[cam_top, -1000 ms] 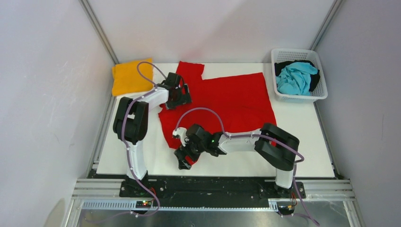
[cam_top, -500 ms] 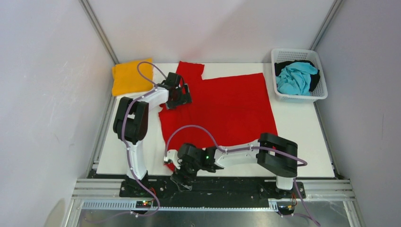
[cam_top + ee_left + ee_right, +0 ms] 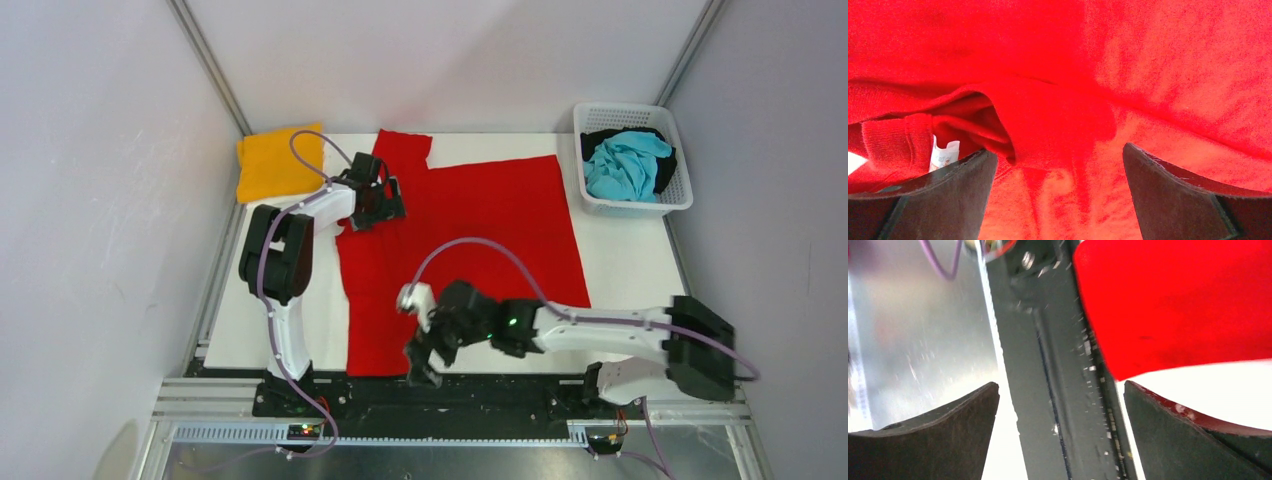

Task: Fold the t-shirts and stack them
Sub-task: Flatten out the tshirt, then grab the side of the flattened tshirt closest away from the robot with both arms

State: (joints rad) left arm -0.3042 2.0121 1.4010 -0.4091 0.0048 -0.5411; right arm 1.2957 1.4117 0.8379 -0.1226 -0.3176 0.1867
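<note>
The bright red t-shirt point(image 3: 480, 225) lies spread on the white table, its lower part reaching the front edge. My left gripper point(image 3: 380, 207) is open over its collar. In the left wrist view point(image 3: 1060, 200) the jaws stand wide apart over red cloth point(image 3: 1148, 75), with the white neck label point(image 3: 943, 155) by the left finger. My right gripper point(image 3: 421, 363) is open and empty at the front edge, beside the shirt's lower corner point(image 3: 1173, 305). A folded orange-yellow shirt point(image 3: 277, 162) lies at the back left. Turquoise point(image 3: 625, 165) and black point(image 3: 600, 139) shirts lie in the basket. No white shirt shows.
The white lattice basket point(image 3: 680, 195) stands at the back right corner. The black rail point(image 3: 1063, 390) and metal frame run along the table's front edge under my right gripper. Grey walls close in the left, back and right sides.
My right gripper pulled the red shirt's lower part toward the front edge, let it go and moved right. The shirt now lies longer and flatter. The left gripper has not moved.
</note>
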